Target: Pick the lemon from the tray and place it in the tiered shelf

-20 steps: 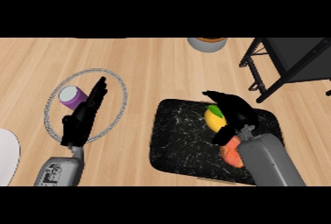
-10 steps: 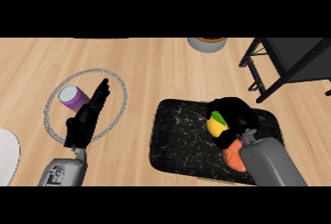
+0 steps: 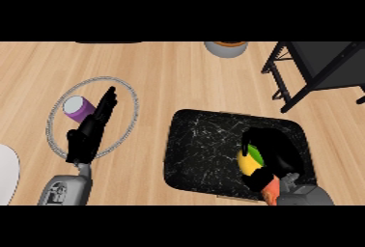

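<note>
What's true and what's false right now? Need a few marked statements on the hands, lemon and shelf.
1. The right hand is curled round the lemon. True.
2. The lemon sits in the tiered shelf. False: it is over the black tray, in the right hand.
3. The left hand is open, with its fingers straight. True.
4. The left hand holds the purple cup. False: the cup stands beside the straight fingers, ungrasped.
5. The tiered shelf stands at the view's lower left. False: it is at the upper right, beyond the tray.
</note>
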Robot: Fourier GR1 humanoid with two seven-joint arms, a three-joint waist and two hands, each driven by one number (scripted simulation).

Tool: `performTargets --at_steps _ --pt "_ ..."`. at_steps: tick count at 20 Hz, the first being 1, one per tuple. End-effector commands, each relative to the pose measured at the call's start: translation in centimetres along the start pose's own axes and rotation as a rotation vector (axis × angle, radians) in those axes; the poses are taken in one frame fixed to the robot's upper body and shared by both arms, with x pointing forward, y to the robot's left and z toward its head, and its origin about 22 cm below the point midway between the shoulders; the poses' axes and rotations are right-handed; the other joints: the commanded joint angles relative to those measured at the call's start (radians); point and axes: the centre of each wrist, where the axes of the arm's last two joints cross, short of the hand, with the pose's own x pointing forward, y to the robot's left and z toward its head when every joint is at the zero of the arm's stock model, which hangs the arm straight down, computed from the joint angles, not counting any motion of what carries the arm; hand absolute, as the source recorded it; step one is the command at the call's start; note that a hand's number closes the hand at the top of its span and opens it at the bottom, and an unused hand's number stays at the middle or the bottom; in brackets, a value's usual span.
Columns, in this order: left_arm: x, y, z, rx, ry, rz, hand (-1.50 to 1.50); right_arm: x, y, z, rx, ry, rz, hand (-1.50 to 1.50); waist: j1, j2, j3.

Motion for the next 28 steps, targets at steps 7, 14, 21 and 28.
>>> performTargets --at_steps 7,14,21,28 --pt "-0.1 1.0 -0.6 0.016 0.006 0.017 0.0 2.7 -2.6 6.7 -0.262 -0.126 -0.438 1.5 -0.011 -0.001 0.001" --pt "1.0 -0.5 -0.6 0.002 -0.014 -0.013 0.0 3.1 -8.9 13.3 -0.452 -0.126 -0.427 1.5 0.002 0.001 0.001" --pt "0.7 0.0 -0.9 0.006 -0.003 -0.011 0.0 3.8 -12.9 15.3 -0.644 -0.034 -0.349 1.5 0.0 0.0 0.0" --pt "0.0 -0.9 0.3 -0.006 0.005 0.004 0.0 3.5 -18.2 14.0 -0.825 0.026 -0.36 1.5 0.008 0.001 0.0"
